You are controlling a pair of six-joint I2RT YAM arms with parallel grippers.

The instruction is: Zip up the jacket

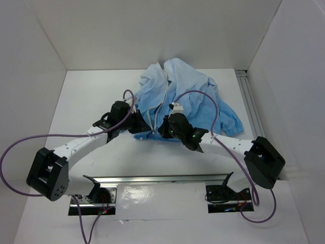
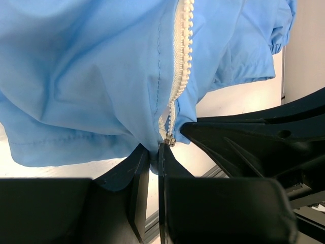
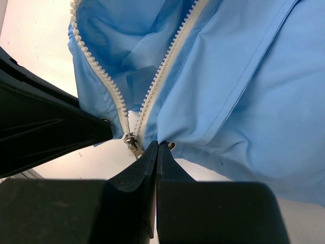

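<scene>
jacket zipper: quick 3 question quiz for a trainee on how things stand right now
1. True or false: the zipper of the jacket is closed all the way up.
2. What does the right gripper pinch? A) a cuff B) the jacket's edge right beside the slider C) nothing
3. Fill in: the left gripper is ___ on the jacket's fabric.
Key: 1 false, the two rows of teeth part just above the slider. 2 B. 3 shut.
</scene>
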